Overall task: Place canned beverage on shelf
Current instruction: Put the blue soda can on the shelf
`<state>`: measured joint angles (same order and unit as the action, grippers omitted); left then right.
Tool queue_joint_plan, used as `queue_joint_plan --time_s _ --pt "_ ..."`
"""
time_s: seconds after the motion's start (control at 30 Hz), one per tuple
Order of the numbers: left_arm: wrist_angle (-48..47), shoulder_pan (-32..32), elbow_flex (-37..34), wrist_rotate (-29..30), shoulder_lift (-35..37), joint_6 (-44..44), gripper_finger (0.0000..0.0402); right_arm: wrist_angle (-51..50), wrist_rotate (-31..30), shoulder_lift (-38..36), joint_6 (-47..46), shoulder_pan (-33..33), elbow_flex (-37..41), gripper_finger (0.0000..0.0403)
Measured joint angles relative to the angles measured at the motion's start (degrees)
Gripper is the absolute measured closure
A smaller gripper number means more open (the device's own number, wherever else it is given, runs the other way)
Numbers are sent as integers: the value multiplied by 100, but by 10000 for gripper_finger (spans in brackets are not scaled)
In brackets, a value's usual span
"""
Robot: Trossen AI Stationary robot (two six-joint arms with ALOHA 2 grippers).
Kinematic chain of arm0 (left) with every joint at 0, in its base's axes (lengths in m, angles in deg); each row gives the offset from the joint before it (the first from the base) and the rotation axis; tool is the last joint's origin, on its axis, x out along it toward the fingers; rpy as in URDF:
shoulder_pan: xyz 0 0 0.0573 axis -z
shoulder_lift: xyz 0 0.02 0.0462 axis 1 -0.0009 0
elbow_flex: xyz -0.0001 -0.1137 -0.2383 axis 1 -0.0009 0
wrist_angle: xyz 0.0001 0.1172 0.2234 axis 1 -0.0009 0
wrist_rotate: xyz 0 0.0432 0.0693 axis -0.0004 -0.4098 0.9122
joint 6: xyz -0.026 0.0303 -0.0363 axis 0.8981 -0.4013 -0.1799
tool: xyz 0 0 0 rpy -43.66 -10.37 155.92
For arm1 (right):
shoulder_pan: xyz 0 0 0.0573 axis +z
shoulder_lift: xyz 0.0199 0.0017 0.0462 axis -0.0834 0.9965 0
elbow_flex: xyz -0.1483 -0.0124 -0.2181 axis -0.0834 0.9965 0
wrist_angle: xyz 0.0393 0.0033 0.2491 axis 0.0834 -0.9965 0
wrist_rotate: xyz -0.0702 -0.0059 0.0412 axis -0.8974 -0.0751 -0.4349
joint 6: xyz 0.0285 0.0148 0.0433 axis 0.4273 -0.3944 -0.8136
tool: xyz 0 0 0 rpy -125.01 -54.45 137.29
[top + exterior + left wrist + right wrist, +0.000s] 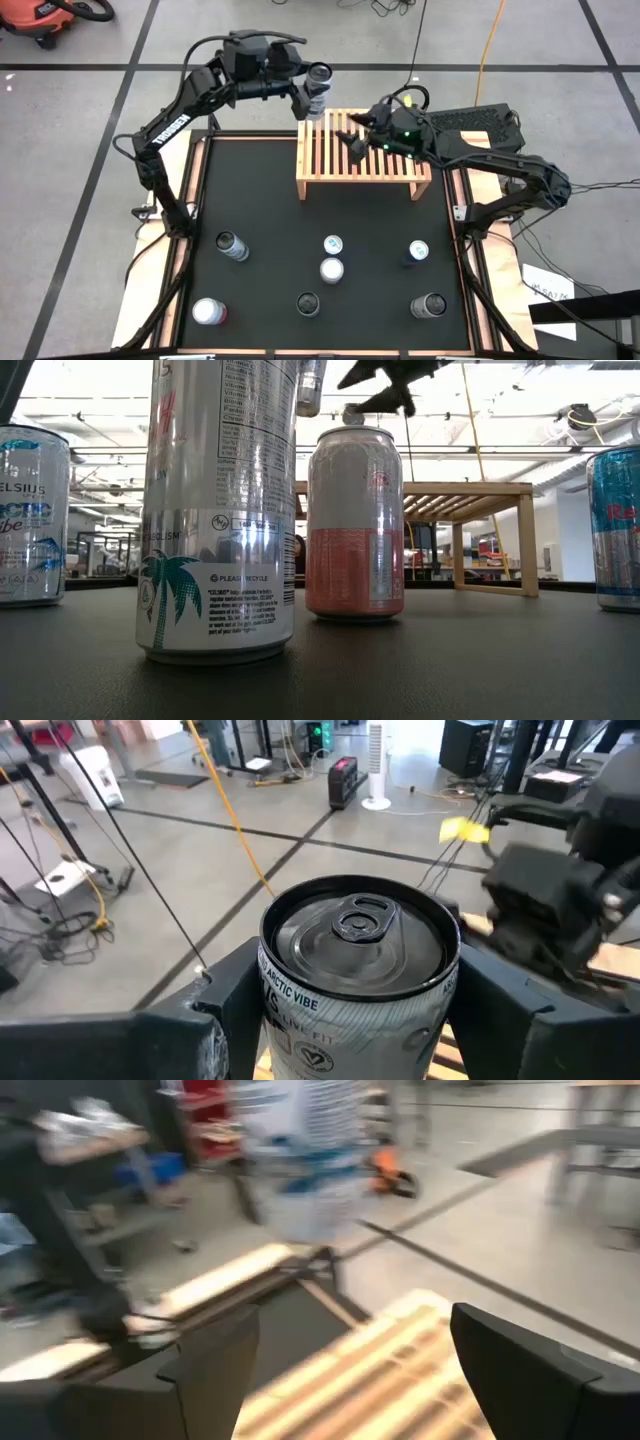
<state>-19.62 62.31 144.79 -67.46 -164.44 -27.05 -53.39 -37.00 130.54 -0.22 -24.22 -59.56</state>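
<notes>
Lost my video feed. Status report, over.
Left gripper shut on can, at the shelf's far left corner. Right gripper open, empty, over the slats. Shelf top bare.

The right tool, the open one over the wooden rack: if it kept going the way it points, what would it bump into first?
Probably the can held by the left tool at the shelf's far corner. The right tool points toward it across the slats, though depth is unclear.

In the low view, the tall palm-tree can [220,510] is running off the top edge and hiding the shelf's [470,490] left end. In the right wrist view everything is smearing with blur, so the can [300,1150] ahead is showing no readable label.
</notes>
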Motion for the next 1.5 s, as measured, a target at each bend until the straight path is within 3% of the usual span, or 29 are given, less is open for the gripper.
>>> queue_joint_plan --time_s 0.17,0.47,0.67,1.1,1.5 --pt "181 -279 -79 -298 -166 12 165 -500 -488 -448 100 -5 0 84" --pt "1717 -750 -1681 -621 -228 245 165 -1179 -660 -839 -85 2 0 83" --pt "2498 -1055 -2390 -720 -217 371 165 -1520 -657 -852 -221 2 1 83" --pt "3515 -1225 -3430 -977 -101 657 165 -1525 -801 -852 -49 2 2 83" --pt "4717 -1373 -4634 -1075 572 804 165 -1527 -799 -852 -22 -25 7 83"
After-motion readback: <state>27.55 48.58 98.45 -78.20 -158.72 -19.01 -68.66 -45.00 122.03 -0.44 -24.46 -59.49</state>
